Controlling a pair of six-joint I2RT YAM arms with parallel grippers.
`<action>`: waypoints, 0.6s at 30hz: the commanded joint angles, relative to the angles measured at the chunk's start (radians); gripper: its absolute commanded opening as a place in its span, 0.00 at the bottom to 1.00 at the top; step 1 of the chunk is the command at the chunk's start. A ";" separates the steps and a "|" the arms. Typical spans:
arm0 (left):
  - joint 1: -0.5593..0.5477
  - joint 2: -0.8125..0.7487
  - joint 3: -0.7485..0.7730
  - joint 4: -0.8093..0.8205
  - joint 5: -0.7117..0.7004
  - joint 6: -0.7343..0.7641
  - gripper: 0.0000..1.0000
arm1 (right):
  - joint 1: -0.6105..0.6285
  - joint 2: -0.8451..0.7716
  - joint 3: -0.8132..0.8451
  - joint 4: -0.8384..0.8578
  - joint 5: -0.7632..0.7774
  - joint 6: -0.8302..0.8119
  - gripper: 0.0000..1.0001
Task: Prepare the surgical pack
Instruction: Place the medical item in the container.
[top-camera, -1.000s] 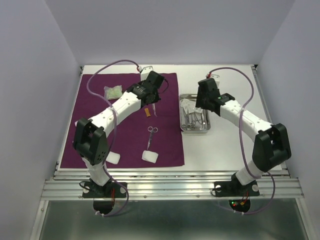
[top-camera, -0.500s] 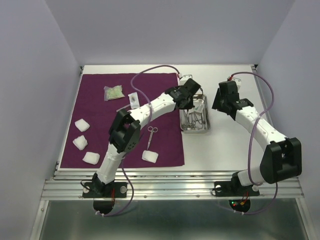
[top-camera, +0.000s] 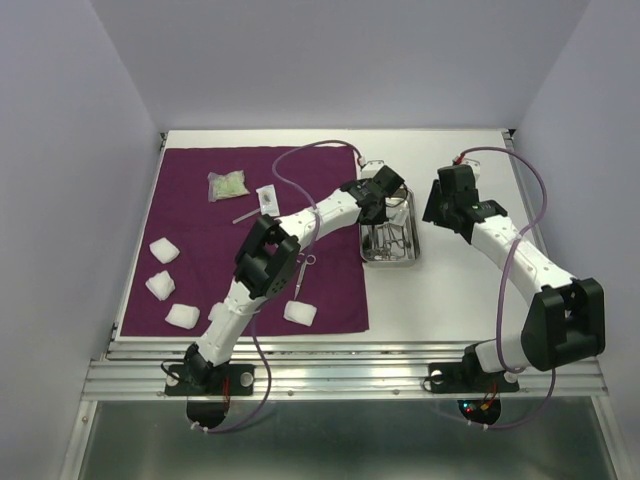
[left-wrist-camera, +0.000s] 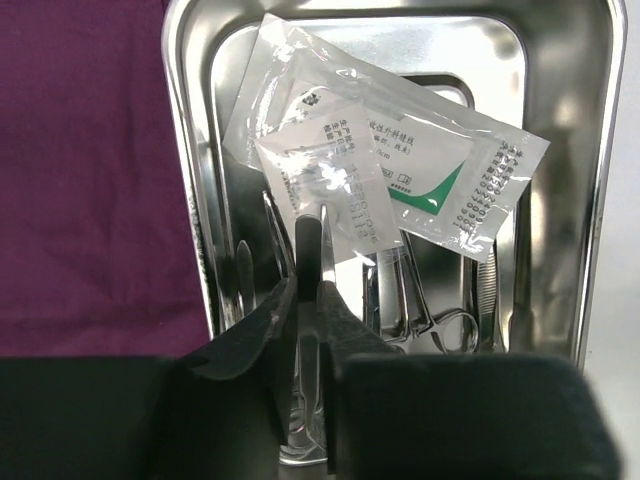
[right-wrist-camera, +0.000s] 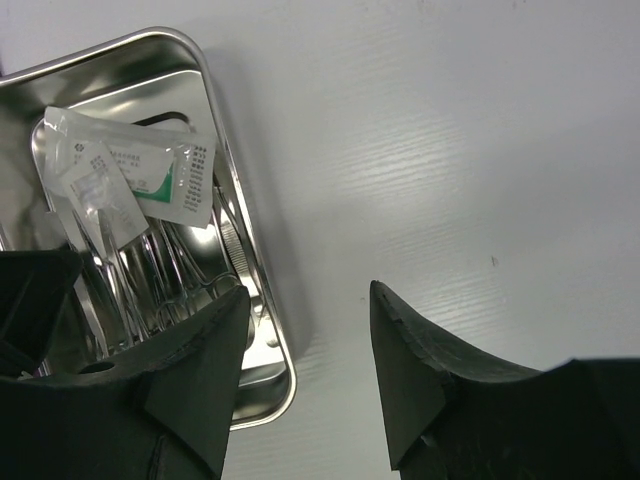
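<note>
The deep-purple drape (top-camera: 190, 225) lies flat on the surface, carrying five white gauze pads (top-camera: 163, 250) across its left and near parts, scissors (top-camera: 309, 260), and two small packets (top-camera: 227, 184) toward its far edge. Just beside its right edge sits the shiny steel tray (top-camera: 390, 259), holding steel instruments (left-wrist-camera: 440, 325) beneath two overlapping clear pouches (left-wrist-camera: 400, 150).

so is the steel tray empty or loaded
Loaded: the steel tray holds a small packet on a larger packet, both over steel instruments.

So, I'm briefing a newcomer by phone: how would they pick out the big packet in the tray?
Right of the purple drape sits a steel tray. On its instruments lie two clear packets: the small packet overlaps the big packet, which alone carries a green wedge.
</note>
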 joint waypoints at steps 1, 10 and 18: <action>-0.001 -0.042 0.009 -0.012 -0.045 -0.014 0.27 | -0.003 -0.001 0.014 0.025 -0.011 -0.012 0.57; -0.001 -0.089 -0.013 -0.019 -0.060 -0.022 0.50 | -0.003 0.013 0.021 0.023 -0.026 -0.009 0.57; 0.013 -0.260 -0.037 -0.085 -0.189 0.062 0.48 | -0.003 0.005 0.026 0.025 -0.045 -0.004 0.57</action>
